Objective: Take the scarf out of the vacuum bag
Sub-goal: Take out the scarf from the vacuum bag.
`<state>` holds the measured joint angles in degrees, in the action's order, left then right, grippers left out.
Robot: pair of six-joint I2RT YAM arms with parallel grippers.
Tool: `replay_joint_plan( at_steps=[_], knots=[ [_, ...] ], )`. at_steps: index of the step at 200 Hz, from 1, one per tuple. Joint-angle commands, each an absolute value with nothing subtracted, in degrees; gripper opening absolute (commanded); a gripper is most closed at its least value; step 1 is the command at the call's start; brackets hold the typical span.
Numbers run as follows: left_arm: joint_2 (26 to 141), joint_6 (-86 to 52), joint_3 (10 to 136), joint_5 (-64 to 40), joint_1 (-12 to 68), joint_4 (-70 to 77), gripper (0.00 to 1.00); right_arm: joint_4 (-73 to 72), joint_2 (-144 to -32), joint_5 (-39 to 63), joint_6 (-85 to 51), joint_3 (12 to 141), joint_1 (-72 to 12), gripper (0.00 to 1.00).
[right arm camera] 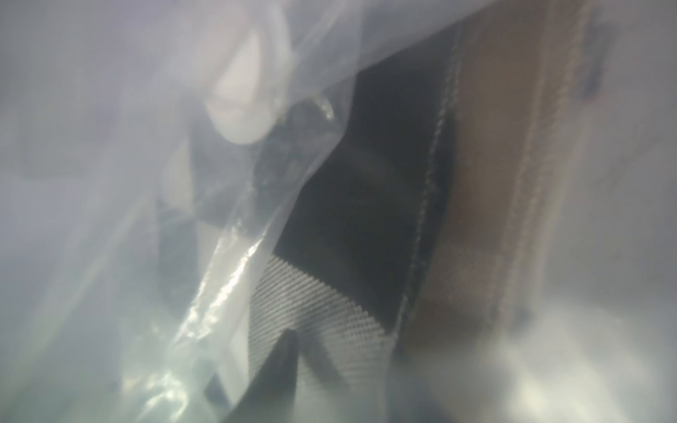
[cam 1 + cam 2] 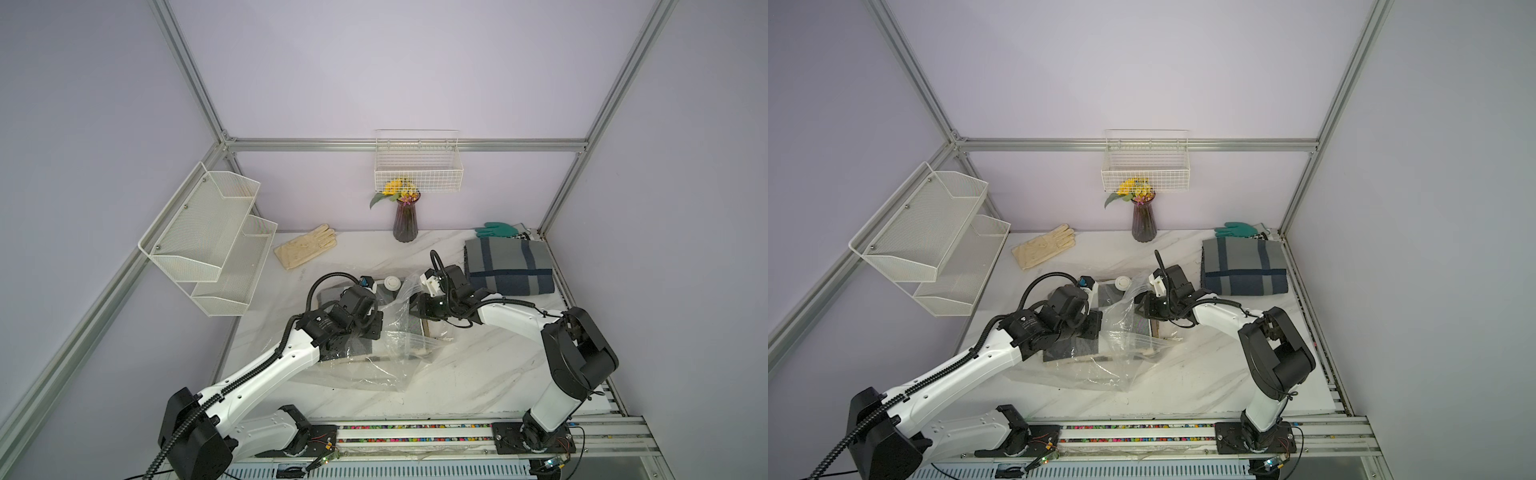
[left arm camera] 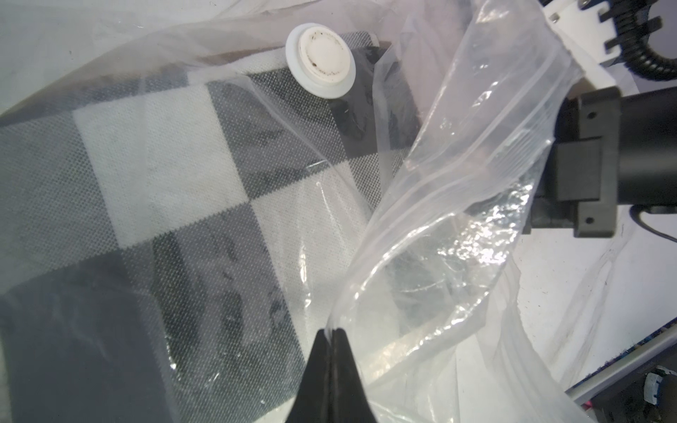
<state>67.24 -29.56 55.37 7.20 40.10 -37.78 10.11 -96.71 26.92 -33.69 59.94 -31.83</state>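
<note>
**Pinch on the vacuum bag (image 2: 374, 368), scarf (image 3: 165, 164) inside**

Crumpled clear plastic spreads over the marble table (image 2: 478, 374) on the near side of the vase (image 2: 405, 222), toward the arm bases. The scarf lies flat within the bag, and its black, grey and white squares show through the film. The round white valve cap (image 3: 321, 60) sits on the bag's upper face, at the end nearest the vase.

The left gripper (image 3: 332, 332) has its two dark fingers pressed tight together on a fold of the bag's plastic. The sheet rises from that nip in a loose ridge.

The right gripper (image 2: 1142, 309) reaches into the bag's slack mouth from the vase's right. Its wrist view is fogged by film close to the lens. One dark finger (image 1: 280, 370) shows there over the grey weave of the scarf, but the other is lost in the blur. This claw stands partly open, but I cannot tell whether it has hold of anything.

A cream glove (image 2: 305, 251) lies to the left of the vase. A green glove (image 2: 496, 229) and a folded plaid cloth (image 2: 509, 268) lie to its right. A wire basket (image 2: 417, 174) hangs on the wall just above the vase.
</note>
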Motion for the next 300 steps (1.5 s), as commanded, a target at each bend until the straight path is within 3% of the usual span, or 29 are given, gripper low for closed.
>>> replay_joint_plan(
  at_steps=[1,68,135,184,300],
  knots=[
    [66.43,-30.15,54.93,8.0,40.34,-36.64,0.0,10.33,-91.93,28.84,-32.26,62.38,-33.35,0.39],
    [66.75,-30.16,55.28,8.08,40.34,-36.69,0.0,7.21,-93.53,30.13,-31.78,59.78,-33.61,0.38],
    [65.92,-29.97,55.02,8.68,40.34,-37.28,0.0,7.15,-94.52,24.33,-32.11,58.1,-33.53,0.39],
    [66.27,-30.22,54.93,8.44,40.34,-36.94,0.0,9.78,-91.76,20.56,-30.24,58.15,-33.59,0.58],
    [66.15,-30.17,54.76,8.44,40.3,-36.65,0.0,13.18,-95.4,15.81,-31.46,59.46,-33.54,0.66]
  ],
)
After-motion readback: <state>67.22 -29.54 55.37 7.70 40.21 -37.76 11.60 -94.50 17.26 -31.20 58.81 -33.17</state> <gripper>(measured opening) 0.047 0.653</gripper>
